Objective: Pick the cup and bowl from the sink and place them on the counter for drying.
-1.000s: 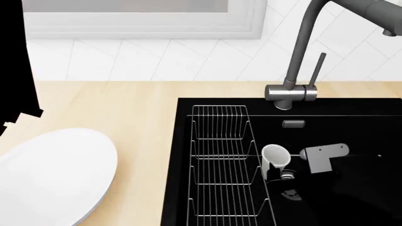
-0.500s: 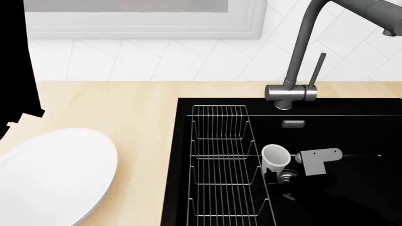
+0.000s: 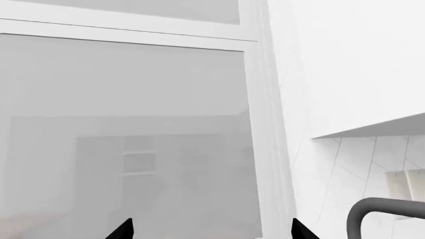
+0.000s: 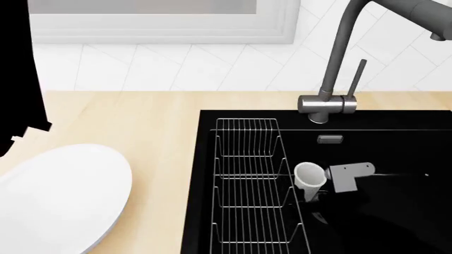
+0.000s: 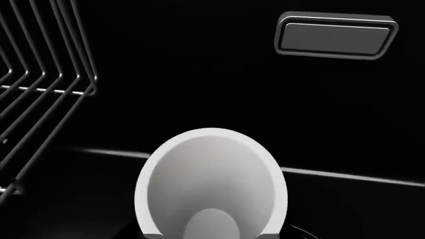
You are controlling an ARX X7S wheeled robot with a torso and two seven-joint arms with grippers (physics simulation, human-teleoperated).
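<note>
The right hand (image 4: 321, 193) is sitting low in the black sink (image 4: 395, 153), gripping the cup (image 4: 309, 179) just beside the wire rack (image 4: 249, 174). The left hand (image 3: 211, 233) is spreading its fingertips wide on nothing. The bowl (image 4: 60, 198) is resting on the worktop (image 4: 141, 121).

The tabletop (image 4: 155, 119) is pale beige wood-look, running under a white tiled wall. The bowl (image 4: 60, 198) lies directly on it at the near left, its rim cut by the picture's edge. Set into the tabletop at the right is the black sink (image 4: 395, 153). A grey tap (image 4: 332, 100) stands at the sink's back edge. Inside the sink, a wire rack (image 4: 251, 180) fills the left part, and the cup (image 4: 309, 177) is just beside the rack, tilted.
</note>
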